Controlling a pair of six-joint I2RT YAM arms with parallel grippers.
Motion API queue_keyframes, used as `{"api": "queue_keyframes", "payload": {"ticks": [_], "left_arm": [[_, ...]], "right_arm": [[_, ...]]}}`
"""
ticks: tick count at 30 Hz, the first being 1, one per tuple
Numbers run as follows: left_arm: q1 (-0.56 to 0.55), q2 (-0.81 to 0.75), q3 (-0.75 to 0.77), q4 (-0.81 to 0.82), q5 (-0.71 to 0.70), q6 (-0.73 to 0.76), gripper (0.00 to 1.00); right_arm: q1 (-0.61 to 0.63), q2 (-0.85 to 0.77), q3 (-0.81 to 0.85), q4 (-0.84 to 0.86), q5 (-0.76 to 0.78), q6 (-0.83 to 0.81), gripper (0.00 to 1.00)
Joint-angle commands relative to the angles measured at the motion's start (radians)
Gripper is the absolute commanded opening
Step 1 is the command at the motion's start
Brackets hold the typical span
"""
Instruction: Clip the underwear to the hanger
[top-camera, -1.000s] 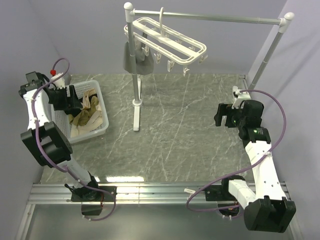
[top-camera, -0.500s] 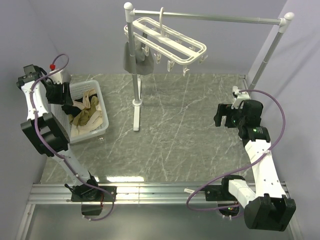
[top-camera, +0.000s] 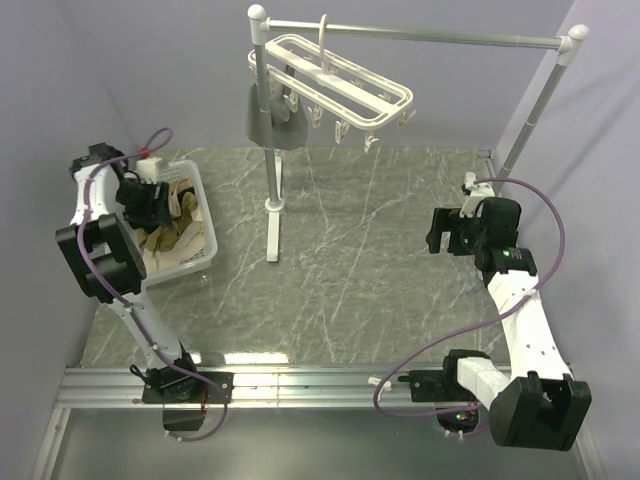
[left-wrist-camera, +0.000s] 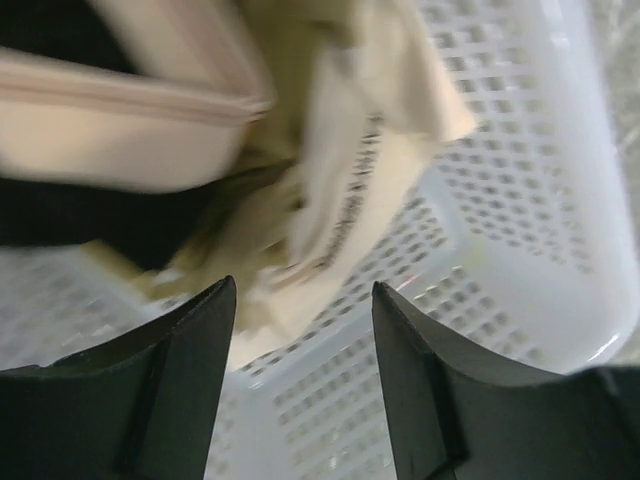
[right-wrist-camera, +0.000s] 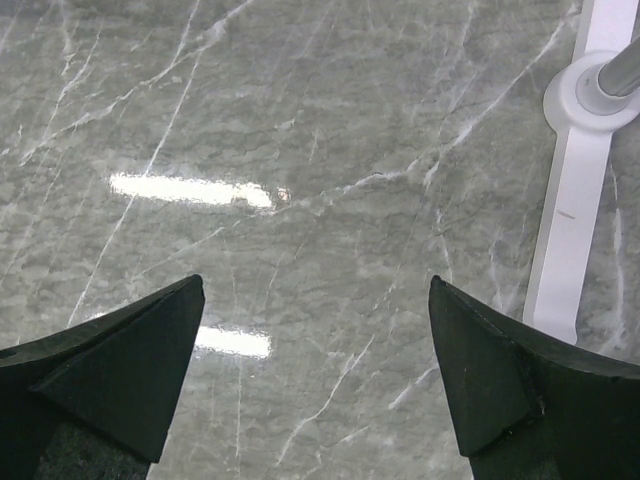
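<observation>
The left pincer (top-camera: 148, 200) hangs over the white basket (top-camera: 207, 222) at the bench's (top-camera: 380, 250) left edge, its jaws parted wide with nothing between them. In the left wrist view the fingers (left-wrist-camera: 175, 385) frame crumpled tan fabric with a pale printed label, probably the underwear (left-wrist-camera: 345, 200), though the picture is blurred. It lies in the basket among black and beige cloth. The hanger (top-camera: 360, 68) hangs by its hook from the silver rail (top-camera: 430, 37), a grey garment (top-camera: 270, 120) clipped beneath. The right pincer (top-camera: 437, 230) hovers over bare bench, spread wide and empty.
</observation>
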Motion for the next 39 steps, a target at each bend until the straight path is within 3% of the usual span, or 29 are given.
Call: {"api": "queue_keyframes", "payload": {"ticks": [1,9,21,27,28,30,31,32,39], "left_arm": [[-0.071,-0.046,-0.037,0.031,0.003,0.012,0.62],[-0.175,-0.011,-0.083,0.099,0.037,-0.022,0.62],[-0.184,0.052,-0.138,0.278,0.129,-0.095,0.59],[-0.183,0.015,-0.195,0.367,0.192,-0.145,0.39],[-0.183,-0.003,-0.200,0.369,0.198,-0.146,0.29],[-0.183,-0.021,-0.204,0.364,0.210,-0.151,0.22],[-0.184,-0.044,-0.201,0.349,0.215,-0.149,0.07],[-0.183,-0.058,-0.200,0.338,0.218,-0.148,0.01],[-0.181,-0.239,-0.180,0.256,0.273,-0.157,0.00]], "right_arm": [[0.006,0.012,0.017,0.017,0.002,-0.007,1.00],[0.005,0.042,0.032,0.012,0.002,-0.004,1.00],[0.006,0.058,0.035,0.008,0.018,-0.002,1.00],[0.006,0.052,0.030,0.011,0.018,0.004,1.00],[0.006,0.052,0.030,0.012,0.015,0.004,1.00],[0.006,0.043,0.029,0.011,0.015,0.006,1.00],[0.006,0.037,0.029,0.011,0.013,0.007,1.00],[0.006,0.031,0.029,0.009,0.008,0.007,1.00],[0.006,0.002,0.038,-0.008,-0.034,0.007,1.00]]}}
